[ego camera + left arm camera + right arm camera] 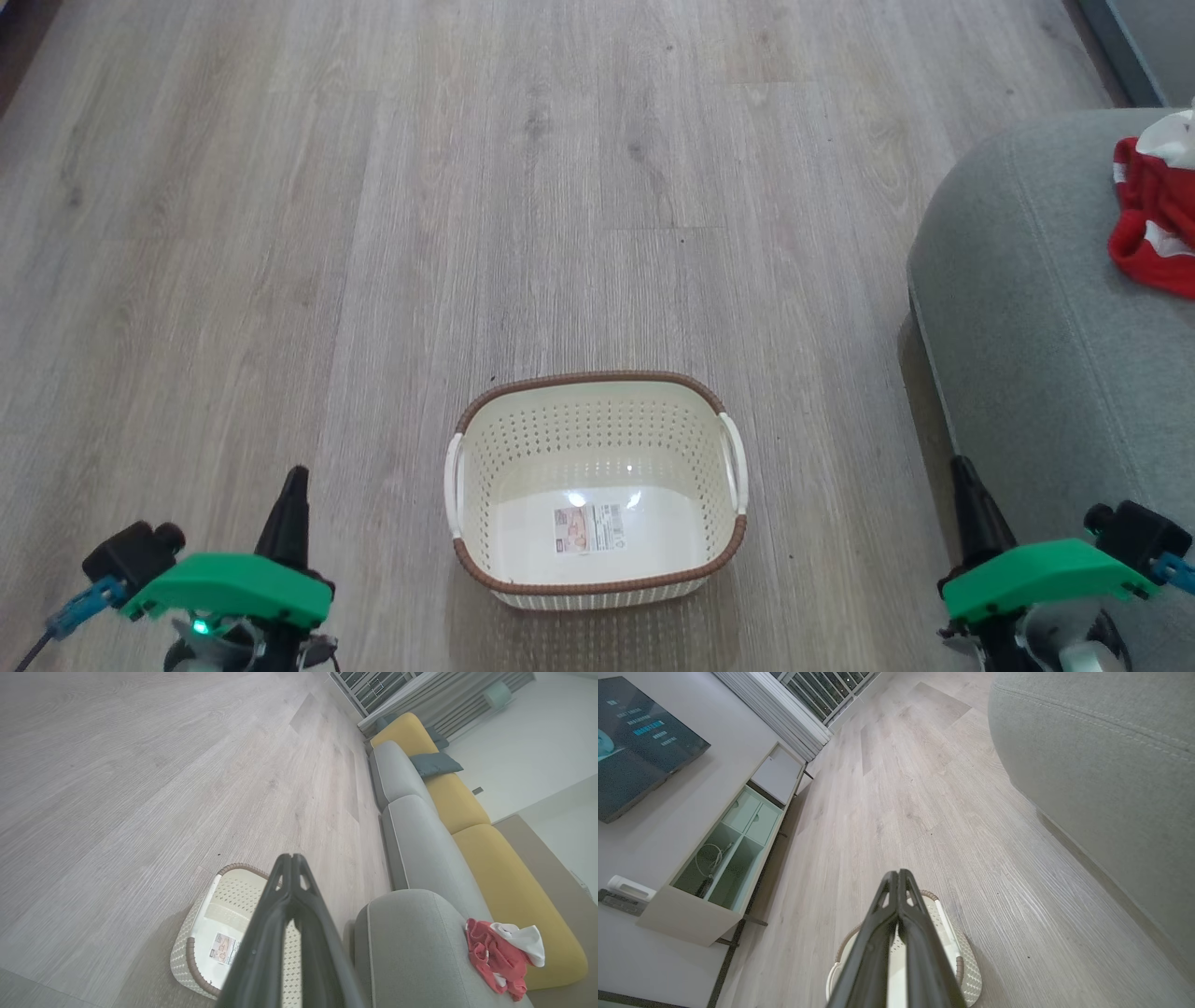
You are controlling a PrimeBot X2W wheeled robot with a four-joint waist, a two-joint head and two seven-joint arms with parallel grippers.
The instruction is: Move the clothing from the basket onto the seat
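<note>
clothing point(1156, 219): red-white fabric garment, upper right, on grey upholstered seat point(1027, 327)
basket point(597, 378): cream perforated plastic, bottom centre
left gripper point(297, 474), right gripper point(963, 465): closed tight, holding nothing

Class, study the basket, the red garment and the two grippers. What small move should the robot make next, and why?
Probably none: I would leave both arms parked. The basket holds just its paper label, the red garment lies on the grey seat, and the left gripper and right gripper are shut on nothing, flanking the basket. The job looks done.
</note>
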